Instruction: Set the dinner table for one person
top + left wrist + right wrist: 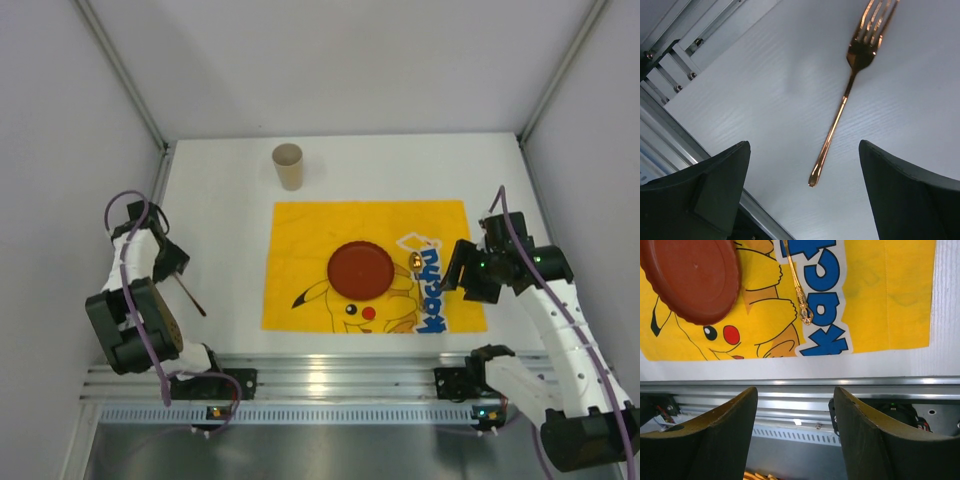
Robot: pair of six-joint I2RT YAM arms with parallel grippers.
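The white dinner table carries a yellow Pikachu cloth with a round red-brown plate at its middle. A gold utensil with an ornate handle lies on the cloth just right of the plate; in the right wrist view its head is cut off by the frame. A copper fork lies on the bare table at the left. My left gripper is open and empty, with the fork's handle end between the jaws but ahead of them. My right gripper is open and empty, right of the utensil.
A beige paper cup stands upright at the back, beyond the cloth. The silver rail runs along the near edge and shows in the right wrist view. Grey walls close in both sides and the back.
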